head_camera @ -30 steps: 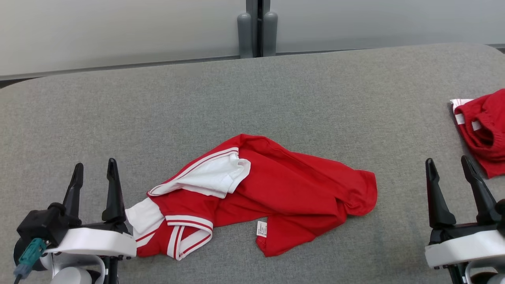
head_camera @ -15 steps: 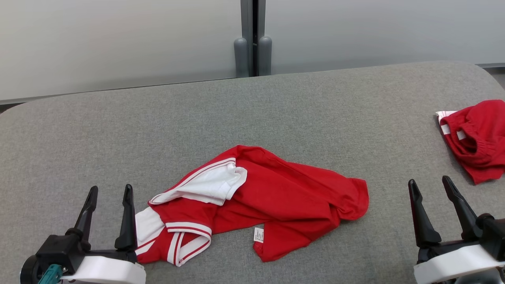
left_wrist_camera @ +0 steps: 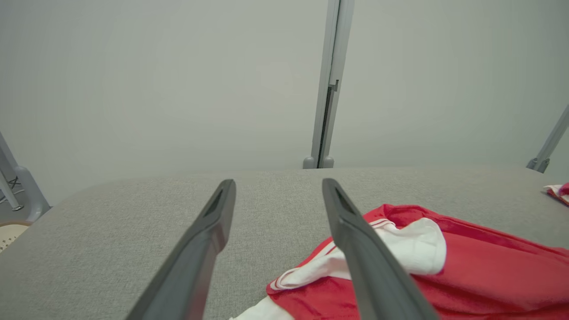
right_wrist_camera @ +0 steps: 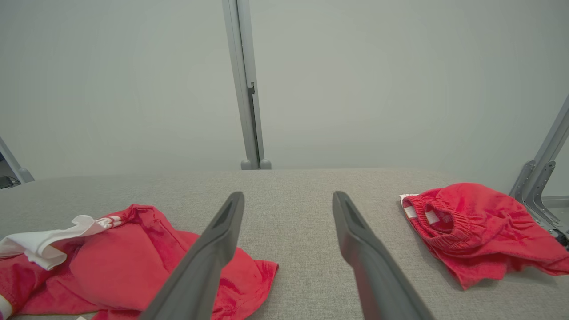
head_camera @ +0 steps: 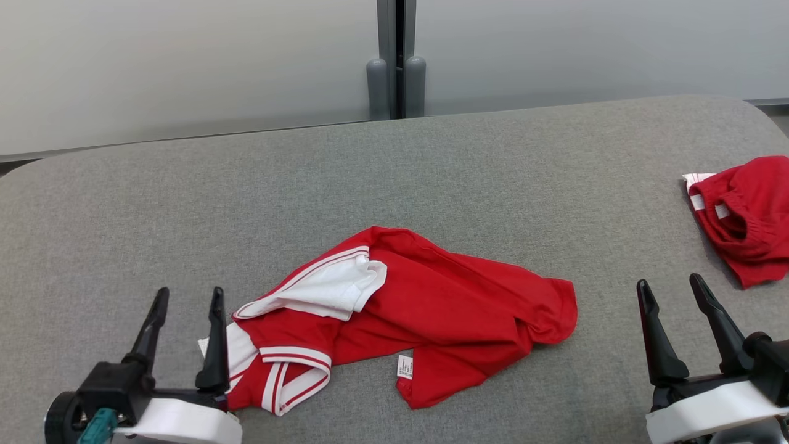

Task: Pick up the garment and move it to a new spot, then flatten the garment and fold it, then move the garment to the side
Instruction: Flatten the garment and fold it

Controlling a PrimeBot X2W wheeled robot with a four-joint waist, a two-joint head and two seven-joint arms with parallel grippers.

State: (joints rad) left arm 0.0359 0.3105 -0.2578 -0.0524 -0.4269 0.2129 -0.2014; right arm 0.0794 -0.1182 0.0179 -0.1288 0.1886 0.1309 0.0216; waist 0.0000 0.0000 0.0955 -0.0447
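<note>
Lowest in your head view, the left gripper (head_camera: 189, 291) at lower left and the right gripper (head_camera: 669, 280) at lower right both stand released. The crumpled garment (head_camera: 431, 308) lies mid-frame on the grey table (head_camera: 370, 172), its white edge possibly touching the left gripper. Another red cloth (head_camera: 749, 216) sits at the right edge.

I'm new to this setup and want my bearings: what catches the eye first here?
A crumpled red and white garment lies in the middle of the grey table, beside the open left claw. A second red garment sits at the far right, beyond the open right claw.
</note>
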